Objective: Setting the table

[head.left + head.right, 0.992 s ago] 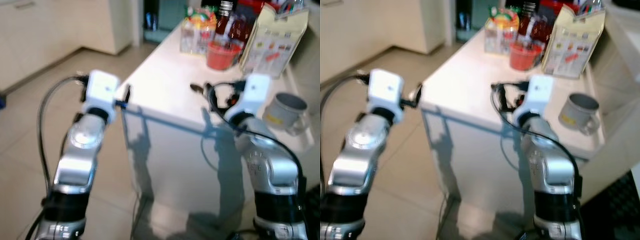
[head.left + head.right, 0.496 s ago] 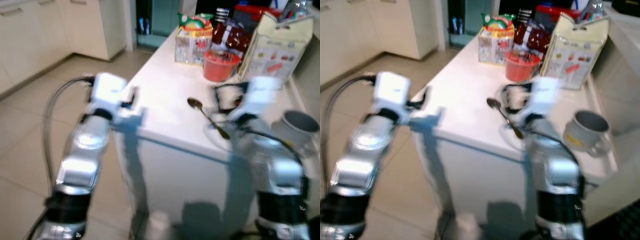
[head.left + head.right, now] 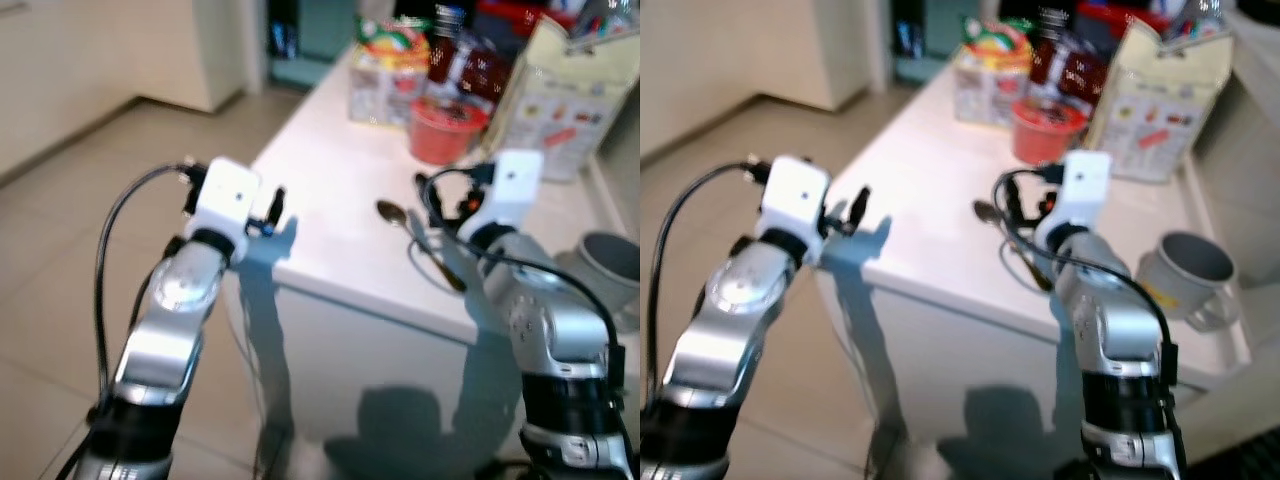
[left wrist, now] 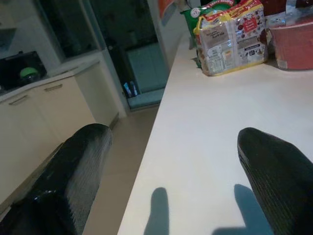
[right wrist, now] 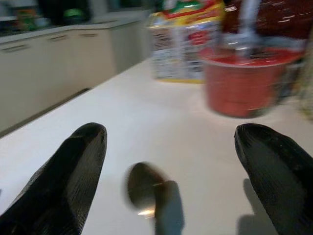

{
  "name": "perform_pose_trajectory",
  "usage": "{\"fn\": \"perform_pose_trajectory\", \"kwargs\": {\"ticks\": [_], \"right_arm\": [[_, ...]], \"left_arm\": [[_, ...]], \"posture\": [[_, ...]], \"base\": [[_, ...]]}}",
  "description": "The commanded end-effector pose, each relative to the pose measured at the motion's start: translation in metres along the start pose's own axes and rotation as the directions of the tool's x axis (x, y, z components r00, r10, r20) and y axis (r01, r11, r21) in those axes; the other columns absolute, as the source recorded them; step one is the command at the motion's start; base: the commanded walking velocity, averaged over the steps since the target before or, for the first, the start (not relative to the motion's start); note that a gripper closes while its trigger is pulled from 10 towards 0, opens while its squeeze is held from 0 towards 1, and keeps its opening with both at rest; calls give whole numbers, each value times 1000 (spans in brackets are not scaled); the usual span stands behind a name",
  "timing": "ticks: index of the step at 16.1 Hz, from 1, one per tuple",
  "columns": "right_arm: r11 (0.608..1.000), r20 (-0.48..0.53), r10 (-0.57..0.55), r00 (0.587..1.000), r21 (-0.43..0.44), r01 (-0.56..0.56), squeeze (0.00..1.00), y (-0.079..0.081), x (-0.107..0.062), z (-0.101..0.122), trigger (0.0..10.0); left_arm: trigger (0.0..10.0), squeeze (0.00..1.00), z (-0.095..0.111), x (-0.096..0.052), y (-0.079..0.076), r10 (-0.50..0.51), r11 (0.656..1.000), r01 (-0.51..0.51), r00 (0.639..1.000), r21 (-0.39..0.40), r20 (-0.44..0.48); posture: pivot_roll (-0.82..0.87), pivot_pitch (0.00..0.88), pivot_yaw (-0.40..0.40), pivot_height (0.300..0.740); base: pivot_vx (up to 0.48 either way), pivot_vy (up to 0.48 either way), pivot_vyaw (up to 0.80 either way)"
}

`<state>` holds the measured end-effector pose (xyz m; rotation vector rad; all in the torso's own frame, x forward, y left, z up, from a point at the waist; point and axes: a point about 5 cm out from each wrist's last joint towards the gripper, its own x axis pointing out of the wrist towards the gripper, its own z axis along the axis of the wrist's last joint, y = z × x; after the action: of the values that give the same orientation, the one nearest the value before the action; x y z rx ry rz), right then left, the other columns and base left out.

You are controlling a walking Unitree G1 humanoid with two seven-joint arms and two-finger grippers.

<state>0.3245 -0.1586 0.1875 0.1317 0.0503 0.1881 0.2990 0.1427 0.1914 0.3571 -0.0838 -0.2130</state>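
Looking down from the left eye view: the spoon (image 3: 420, 240) is lying flat on the white counter (image 3: 330, 170), bowl end pointing away from the robot, handle running back under the right gripper (image 3: 440, 205). The left gripper (image 3: 272, 208) is hovering at the counter's near corner. A red tub (image 3: 447, 128) and a snack packet (image 3: 385, 75) are standing further back, a paper bag (image 3: 555, 95) to their right, a grey mug (image 3: 605, 265) near the right edge.

Right eye view: same layout; the spoon is sitting well apart from the tub and the mug, so nothing is blocking an approach from above.

Left wrist view: jaws are standing wide, both fingers (image 4: 73, 171) framing bare counter, the packet far ahead.

Right wrist view: jaws are standing wide, the spoon's bowl lying between the fingers (image 5: 68, 171), the tub beyond.

Judgement: the spoon is looking light, stiff, smooth metal, probably slippery and lying too flat for an easy pinch; taking hold across the narrow handle seems best, with the jaws pressing down to the counter
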Motion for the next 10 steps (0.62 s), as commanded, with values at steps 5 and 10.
{"fn": "perform_pose_trajectory", "kwargs": {"ticks": [5, 10], "right_arm": [[997, -187, 63, 980, -37, -71, 1000, -18, 16, -12, 10000], [974, -374, 177, 910, -66, -217, 1000, -30, 22, -25, 10000]], "left_arm": [[10000, 0, -1, -9, -19, -208, 978, 208, 978, -17, -3], [10000, 0, -6, -22, -40, -458, 888, 457, 889, -41, -21]], "posture": [[38, 0, -26, 740], [14, 0, 6, 740]], "base": [[0, 0, 0], [0, 0, 0]]}}
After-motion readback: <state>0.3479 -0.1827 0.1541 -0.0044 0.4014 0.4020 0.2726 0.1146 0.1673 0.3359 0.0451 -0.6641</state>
